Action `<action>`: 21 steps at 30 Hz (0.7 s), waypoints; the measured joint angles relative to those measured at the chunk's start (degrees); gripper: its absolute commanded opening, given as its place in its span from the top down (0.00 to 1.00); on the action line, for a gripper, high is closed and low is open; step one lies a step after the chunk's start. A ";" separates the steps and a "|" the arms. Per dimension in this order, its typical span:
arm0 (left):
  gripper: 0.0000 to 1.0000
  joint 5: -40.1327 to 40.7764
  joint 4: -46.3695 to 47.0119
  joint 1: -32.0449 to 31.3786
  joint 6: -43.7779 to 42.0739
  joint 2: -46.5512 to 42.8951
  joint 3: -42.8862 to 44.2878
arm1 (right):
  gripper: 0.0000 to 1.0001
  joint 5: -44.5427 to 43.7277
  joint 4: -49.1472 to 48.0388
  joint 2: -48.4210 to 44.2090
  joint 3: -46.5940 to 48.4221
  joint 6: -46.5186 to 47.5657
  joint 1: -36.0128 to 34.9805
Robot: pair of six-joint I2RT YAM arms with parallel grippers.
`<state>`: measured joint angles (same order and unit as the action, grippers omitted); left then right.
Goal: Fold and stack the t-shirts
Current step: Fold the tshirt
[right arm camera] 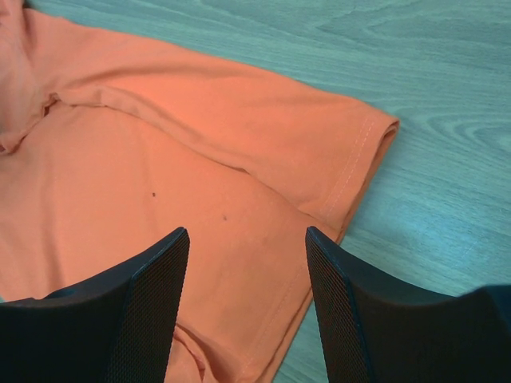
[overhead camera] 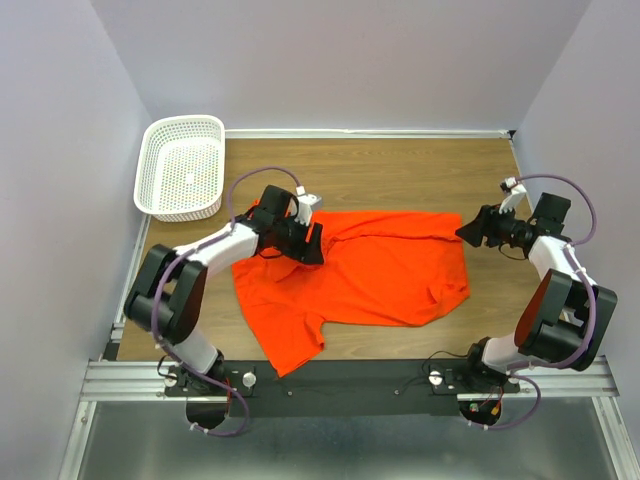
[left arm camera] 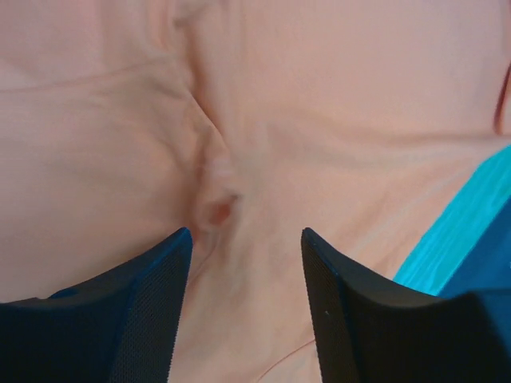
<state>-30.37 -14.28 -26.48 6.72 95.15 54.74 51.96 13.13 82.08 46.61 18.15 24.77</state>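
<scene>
Left gripper (left arm camera: 246, 233), black, mesh-textured pads: jaws parted, empty, over a pinched pucker in the far left part of the bright orange-red short-sleeved t-shirt (overhead camera: 370, 270) of thin soft fabric. Right gripper (right arm camera: 247, 231), same build: jaws wide, empty, above the shirt's stitched bottom hem. Shirt spread out, lightly creased, on brown wood-grain table (overhead camera: 400, 180). White plastic mesh basket (overhead camera: 185, 121), rounded rectangle: beyond the shirt's far left corner, apart.
</scene>
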 measured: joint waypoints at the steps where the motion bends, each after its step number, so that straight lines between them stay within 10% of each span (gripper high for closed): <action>1: 0.22 0.55 0.07 0.00 0.35 -1.14 0.02 | 0.32 0.00 0.09 0.00 0.00 0.35 0.00; 9: 0.20 8.94 12.74 12.41 11.54 -14.29 -2.54 | 0.32 -0.20 0.48 7.65 4.28 1.36 0.02; 21: 0.32 19.67 17.40 19.32 22.47 1.73 2.05 | 0.30 -0.24 0.66 16.28 10.23 -0.31 0.09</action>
<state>-10.70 3.11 -7.16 29.19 96.88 56.80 51.72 13.78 98.37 56.84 17.85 24.86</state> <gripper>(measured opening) 0.669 0.699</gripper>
